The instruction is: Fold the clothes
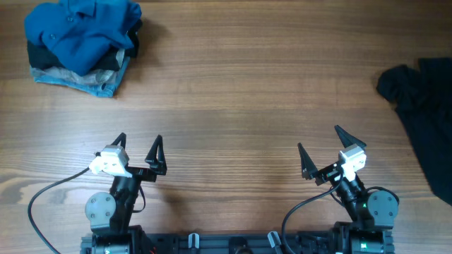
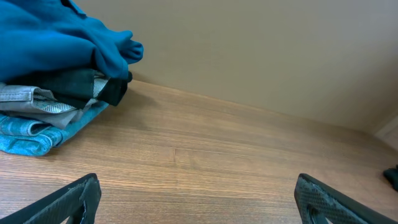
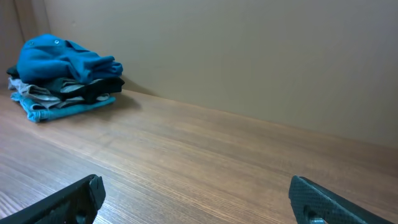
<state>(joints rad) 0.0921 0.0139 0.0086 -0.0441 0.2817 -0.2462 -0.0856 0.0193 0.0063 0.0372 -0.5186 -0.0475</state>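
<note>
- In the upper left of the overhead frame, the royal-blue polo shirt (image 1: 78, 32) lay crumpled on top of a small stack of garments (image 1: 85, 81), with a dark layer and a pale grey-blue layer showing beneath it.
- At the lower left, the left gripper (image 1: 139, 138) hung raised near the table's (image 1: 240, 92) front edge. It pointed toward the top of the frame with its jaws spread wide and nothing between them.
- At the lower right, the right gripper (image 1: 318, 137) stood in a like pose but was angled slightly toward the upper left. It too was spread wide and empty.
- Both grippers were well apart from the shirt, with bare wood between them and the stack.
- At the right edge of the overhead frame, a black garment (image 1: 424, 106) lay rumpled and ran partly out of view.
- In the left wrist view, the two dark fingers (image 2: 68, 202) sat at the bottom corners of the frame, and the shirt (image 2: 50, 31) filled the upper left.
- In the right wrist view, the fingers (image 3: 68, 199) framed open tabletop, and the shirt (image 3: 56, 59) sat small at the far left by the wall.
</note>
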